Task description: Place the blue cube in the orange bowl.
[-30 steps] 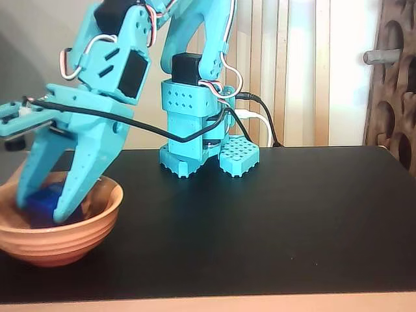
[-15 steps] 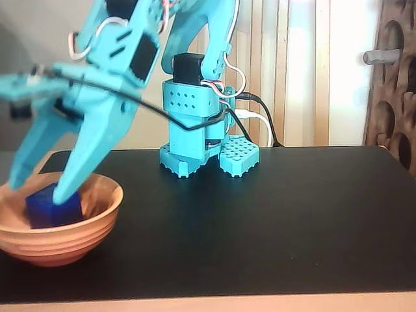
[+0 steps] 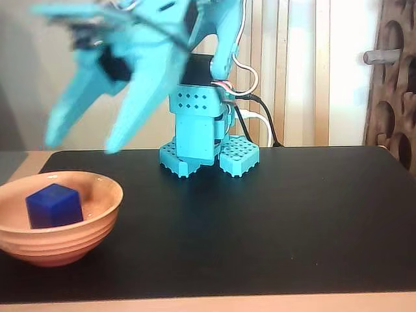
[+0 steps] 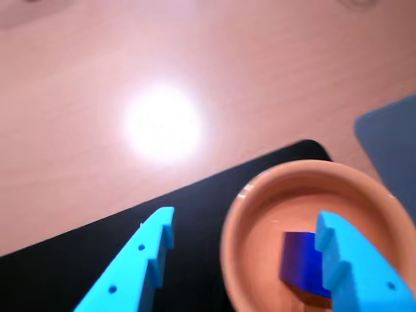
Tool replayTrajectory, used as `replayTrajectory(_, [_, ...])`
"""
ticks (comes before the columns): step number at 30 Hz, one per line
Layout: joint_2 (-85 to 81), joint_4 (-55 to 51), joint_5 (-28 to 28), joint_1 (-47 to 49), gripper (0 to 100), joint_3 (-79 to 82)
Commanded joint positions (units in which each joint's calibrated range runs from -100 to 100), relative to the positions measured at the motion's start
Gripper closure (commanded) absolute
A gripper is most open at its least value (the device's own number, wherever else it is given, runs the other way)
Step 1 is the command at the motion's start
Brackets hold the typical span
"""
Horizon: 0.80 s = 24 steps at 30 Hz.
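Resting in the orange bowl, the blue cube is half-hidden by its rim.

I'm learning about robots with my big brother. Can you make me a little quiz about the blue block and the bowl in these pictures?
1. True or false: the blue cube lies inside the orange bowl.
2. In the fixed view, the gripper is: A) closed on the cube, B) open and up above the bowl, C) lying on the black mat.
3. Fill in: in the fixed view, the bowl sits at the ____ end of the mat.

Key: 1 true; 2 B; 3 left.
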<state>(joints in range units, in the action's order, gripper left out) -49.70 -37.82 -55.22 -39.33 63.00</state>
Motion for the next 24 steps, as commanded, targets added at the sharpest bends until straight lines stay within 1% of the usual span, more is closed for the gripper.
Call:
replayTrajectory(1, [-6.3,-4.1,-0.4,6.1,75,-1.3])
replayTrajectory(15, [-15.7,-17.5,0.0,19.4,75,-0.6])
replayTrajectory(24, [-17.6,-22.8,0.1,26.4,75,0.0])
